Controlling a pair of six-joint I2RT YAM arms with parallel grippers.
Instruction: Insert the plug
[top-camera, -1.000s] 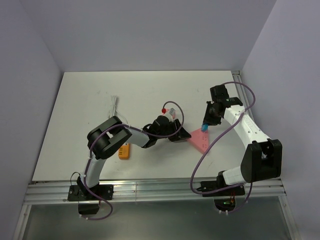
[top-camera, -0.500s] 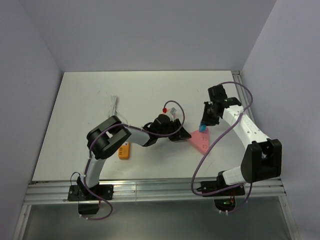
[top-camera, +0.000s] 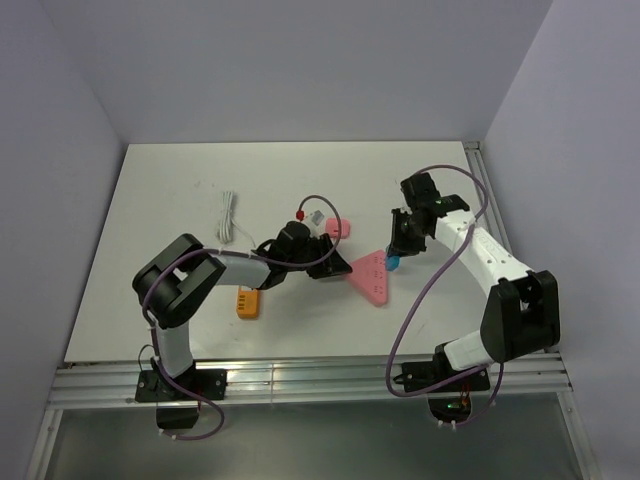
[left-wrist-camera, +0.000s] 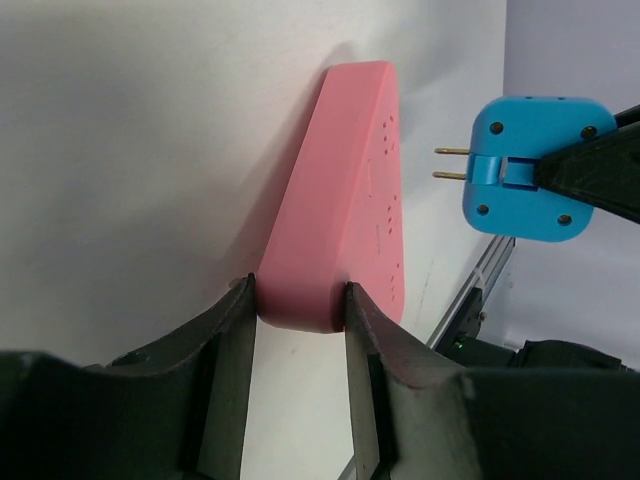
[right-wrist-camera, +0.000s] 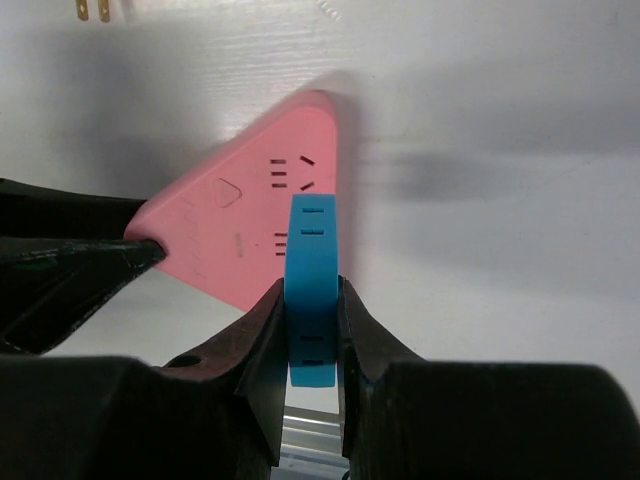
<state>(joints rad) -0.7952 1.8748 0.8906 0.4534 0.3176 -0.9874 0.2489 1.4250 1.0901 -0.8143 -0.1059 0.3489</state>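
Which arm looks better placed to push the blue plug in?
Right. The right gripper holds the plug, prongs aimed at the pink block; the left gripper is clamped on that block's corner.

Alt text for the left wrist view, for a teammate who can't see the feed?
The left gripper clamps one corner of the pink socket block on the white table. Beside it, the blue plug, held by the right gripper, hangs clear of the block, its two metal prongs pointing toward it.

White table (top-camera: 180, 180), pale lilac walls (top-camera: 300, 70)
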